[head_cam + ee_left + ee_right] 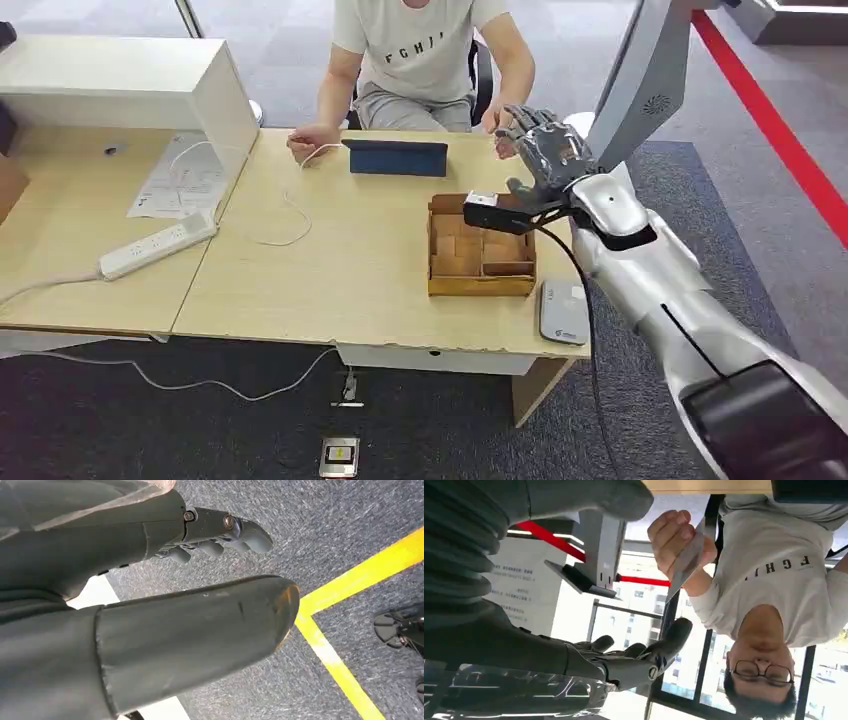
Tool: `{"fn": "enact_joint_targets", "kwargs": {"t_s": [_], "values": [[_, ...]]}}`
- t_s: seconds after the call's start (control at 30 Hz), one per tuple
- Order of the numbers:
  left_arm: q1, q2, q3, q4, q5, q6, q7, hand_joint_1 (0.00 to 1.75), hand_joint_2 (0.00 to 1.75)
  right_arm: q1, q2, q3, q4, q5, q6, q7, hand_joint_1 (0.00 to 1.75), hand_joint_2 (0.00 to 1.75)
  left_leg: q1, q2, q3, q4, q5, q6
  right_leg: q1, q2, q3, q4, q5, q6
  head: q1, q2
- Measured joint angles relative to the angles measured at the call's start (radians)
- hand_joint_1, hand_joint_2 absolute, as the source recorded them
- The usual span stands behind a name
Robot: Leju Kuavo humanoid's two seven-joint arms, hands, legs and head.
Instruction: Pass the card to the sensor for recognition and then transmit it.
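The right hand [548, 150] is raised past the box [481, 258], fingers spread and empty. The card [686, 562] is just beyond its fingertips, in the person's hand [674, 540]. Judged stage: handover apparently complete; only withdrawal remains. The left hand [220, 532] hangs toward the floor, fingers loosely apart, empty.

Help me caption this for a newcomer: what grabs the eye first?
The robot's right hand is raised over the table's far right edge, fingers spread and holding nothing. Facing it, a seated person's hand holds a card. Below the right hand, a cardboard box with dividers sits on the table.
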Motion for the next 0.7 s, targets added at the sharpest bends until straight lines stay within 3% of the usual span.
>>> {"fn": "enact_joint_targets", "kwargs": {"t_s": [0.23, 0.47, 0.57, 0.7], "values": [[0.0, -0.001, -0.001, 0.0, 0.002, 0.002, 0.0, 0.0, 0.0, 0.0, 0.006, 0.0, 0.011, 0.007, -0.006, -0.009, 0.0, 0.0, 0.0, 0.0, 0.0, 0.0, 0.0, 0.0, 0.0, 0.0, 0.0, 0.0, 0.0, 0.0, 0.0, 0.0], [0.001, -0.001, -0.001, 0.0, 0.02, 0.006, 0.023, 0.0, 0.0, -0.002, 0.018, -0.014, 0.014, -0.012, -0.106, -0.056, 0.0, 0.0, 0.0, 0.0, 0.0, 0.0, 0.0, 0.0, 0.0, 0.0, 0.0, 0.0, 0.0, 0.0, 0.0, 0.0], [0.002, 0.0, -0.002, 0.0, 0.014, 0.005, 0.01, 0.0, 0.0, -0.006, 0.001, -0.037, -0.002, -0.041, -0.096, -0.102, 0.0, 0.0, 0.0, 0.0, 0.001, 0.0, 0.0, 0.0, 0.0, 0.0, 0.0, 0.0, 0.0, 0.0, 0.0, 0.0], [0.005, 0.0, -0.002, 0.0, 0.008, 0.002, 0.002, 0.0, 0.0, -0.005, -0.026, -0.054, -0.027, -0.048, -0.069, -0.118, 0.0, 0.0, 0.0, 0.0, 0.0, 0.0, 0.0, 0.0, 0.0, 0.0, 0.0, 0.0, 0.0, 0.0, 0.0, 0.0]]}}
